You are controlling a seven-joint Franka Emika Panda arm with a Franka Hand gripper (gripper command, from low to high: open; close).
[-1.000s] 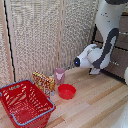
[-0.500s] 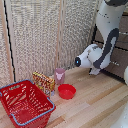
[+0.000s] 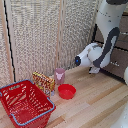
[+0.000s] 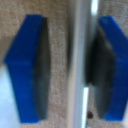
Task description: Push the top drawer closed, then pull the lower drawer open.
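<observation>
In the exterior view, a red wire basket [image 3: 22,102] sits at the far left on the pale wooden worktop [image 3: 95,107]. At its two o'clock, just beside the rim, stands an orange-and-yellow snack packet [image 3: 43,81]. A pink cup [image 3: 60,75] stands upright at the packet's two o'clock. A red bowl [image 3: 66,91] lies at the cup's five o'clock, close to it but apart. Woven screen panels [image 3: 45,35] form the backdrop.

Further right, the white arm [image 3: 107,30] bends down from twelve o'clock, and its wrist reaches toward the dark-brown cabinet at the exterior view's right edge. There the top drawer [image 3: 123,42] shows at three o'clock from the arm's elbow, and the lower drawer [image 3: 119,67] is directly beneath it, at six o'clock. The arm covers most of both fronts, so how far either one stands out cannot be judged.

In the wrist view, the claw [image 4: 70,65] is partly open and closing, its blue fingers [image 4: 27,65] straddling a slim silver bar handle [image 4: 82,60] against a brown surface. One pad stands clearly off the bar; the other lies very close, contact uncertain. Which drawer this handle belongs to cannot be told.
</observation>
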